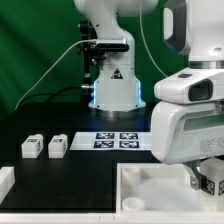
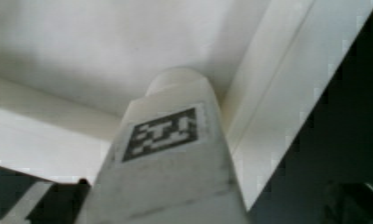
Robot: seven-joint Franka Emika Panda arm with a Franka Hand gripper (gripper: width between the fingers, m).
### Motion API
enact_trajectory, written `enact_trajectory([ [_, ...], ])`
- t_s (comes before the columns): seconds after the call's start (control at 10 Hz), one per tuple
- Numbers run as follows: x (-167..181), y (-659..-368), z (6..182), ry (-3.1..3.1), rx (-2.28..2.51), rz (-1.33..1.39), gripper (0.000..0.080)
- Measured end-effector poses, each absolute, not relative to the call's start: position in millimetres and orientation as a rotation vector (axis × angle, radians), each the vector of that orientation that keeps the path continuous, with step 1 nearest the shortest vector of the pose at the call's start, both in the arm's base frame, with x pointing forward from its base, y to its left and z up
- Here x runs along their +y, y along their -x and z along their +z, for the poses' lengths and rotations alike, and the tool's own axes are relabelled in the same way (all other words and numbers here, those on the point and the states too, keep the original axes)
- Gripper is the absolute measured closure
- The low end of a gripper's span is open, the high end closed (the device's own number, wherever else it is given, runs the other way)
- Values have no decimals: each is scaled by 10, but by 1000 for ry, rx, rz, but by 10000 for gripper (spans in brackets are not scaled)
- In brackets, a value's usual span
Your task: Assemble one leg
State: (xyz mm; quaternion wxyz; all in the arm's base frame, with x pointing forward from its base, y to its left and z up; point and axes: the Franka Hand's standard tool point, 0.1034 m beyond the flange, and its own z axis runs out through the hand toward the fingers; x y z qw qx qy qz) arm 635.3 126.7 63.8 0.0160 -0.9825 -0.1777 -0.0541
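My gripper (image 1: 204,184) is at the exterior view's lower right, low over the large white tray-like piece (image 1: 150,188). It is shut on a leg (image 2: 165,150), a white post with a black-and-white tag facing the wrist camera. In the wrist view the leg runs out from between the dark fingers (image 2: 30,206) and its far end points into a corner of the tray-like piece (image 2: 94,50). I cannot tell whether the end touches it. In the exterior view only a tagged bit of the leg (image 1: 211,186) shows beside the hand. Two more legs (image 1: 32,147) (image 1: 57,146) lie on the black table at the left.
The marker board (image 1: 118,139) lies in the middle in front of the robot's base (image 1: 113,92). Another white part (image 1: 5,181) sits at the left edge. The arm's white body (image 1: 190,110) fills the right side of the exterior view.
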Motion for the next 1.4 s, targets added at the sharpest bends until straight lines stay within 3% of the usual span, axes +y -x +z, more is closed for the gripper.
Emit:
enact_trajectory([
  [0.1,1266,-6352,637,3056,-553,-168,278],
  [0.2,1265,-6352,635,3056,-552,-168,278],
  [0.4,1246,-6359,636,3058,-549,-170,508],
  [0.7,1224,-6459,693,3103,-65,-181,508],
  [1.0,1078,-6478,631,2913,1000,50,508],
  [1.2,1081,-6484,628,2982,911,18,508],
  [1.4,1080,-6461,628,2868,1227,40,507],
])
